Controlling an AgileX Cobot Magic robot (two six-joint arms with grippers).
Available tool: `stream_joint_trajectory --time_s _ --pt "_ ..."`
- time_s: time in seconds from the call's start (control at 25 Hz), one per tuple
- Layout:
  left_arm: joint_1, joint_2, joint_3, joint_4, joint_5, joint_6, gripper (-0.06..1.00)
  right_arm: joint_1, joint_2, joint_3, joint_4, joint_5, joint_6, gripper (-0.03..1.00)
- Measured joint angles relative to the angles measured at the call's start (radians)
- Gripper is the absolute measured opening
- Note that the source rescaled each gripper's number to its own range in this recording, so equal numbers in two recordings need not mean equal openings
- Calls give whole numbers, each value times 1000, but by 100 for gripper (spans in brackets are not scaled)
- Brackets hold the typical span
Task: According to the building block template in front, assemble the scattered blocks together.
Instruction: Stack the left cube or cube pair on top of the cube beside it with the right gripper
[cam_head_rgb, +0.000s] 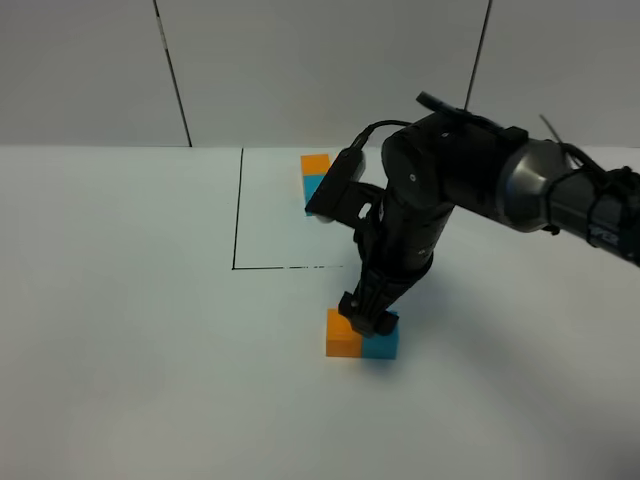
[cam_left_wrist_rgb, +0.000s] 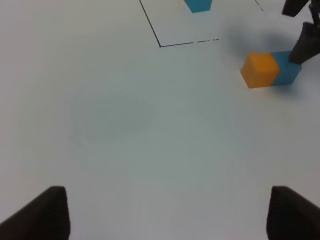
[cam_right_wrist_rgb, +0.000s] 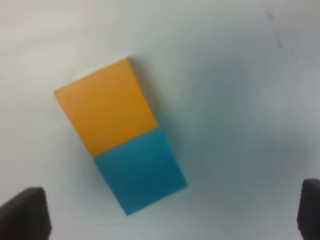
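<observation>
Partly hidden behind the right arm, template; at its six o'clock, orange block touching cyan block beneath wide-spread right claw; left claw likewise spread, empty.

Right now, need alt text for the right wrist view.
An orange cube and a cyan cube sit flush side by side on a white table, forming one two-colour bar, seen from above. The right gripper is open, its dark fingertips wide apart on either side, touching neither cube.
</observation>
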Motion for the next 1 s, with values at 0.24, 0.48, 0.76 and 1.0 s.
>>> stream_joint_trajectory --time_s 0.24,0.48,0.76,1.0 --pt "0 0 0 0 0 0 67 -96 -220 186 0 -130 252 100" --pt "0 0 0 0 0 0 67 -221 -494 470 -2 -426 551 100" --pt "0 0 0 0 0 0 67 -323 -755 757 -44 -712 879 100" --pt "0 0 0 0 0 0 67 -372 -903 945 -57 -871 954 100"
